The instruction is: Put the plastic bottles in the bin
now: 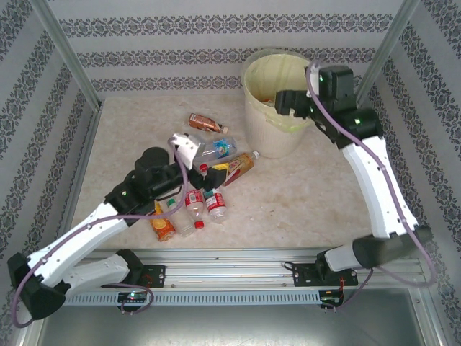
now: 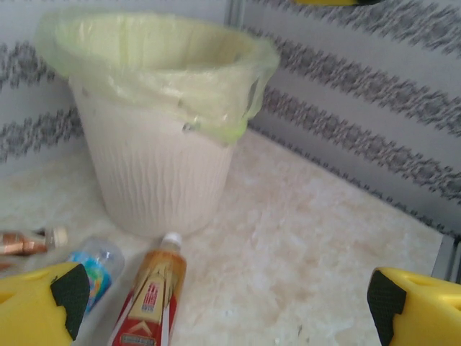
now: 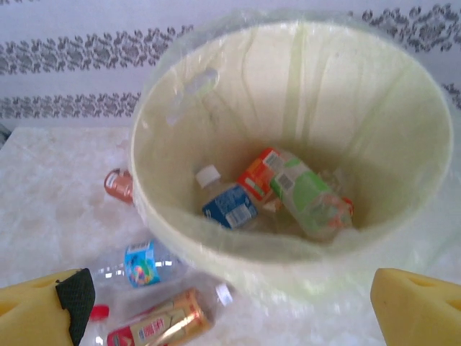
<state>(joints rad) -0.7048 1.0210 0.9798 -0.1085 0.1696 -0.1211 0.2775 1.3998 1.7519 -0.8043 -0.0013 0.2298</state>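
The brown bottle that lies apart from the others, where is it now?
In the top view the brown bottle lies on the table left of the bin, beyond the pile of bottles.

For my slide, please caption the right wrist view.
Right gripper open over the bin, with bottles inside and more bottles on the table beside it.

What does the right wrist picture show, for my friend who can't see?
The bin, lined with a pale bag, seen from above, holds plastic bottles with blue, orange and green labels. More bottles lie on the table beside it, and the right end effector's yellow fingers sit open and empty at the bottom corners.
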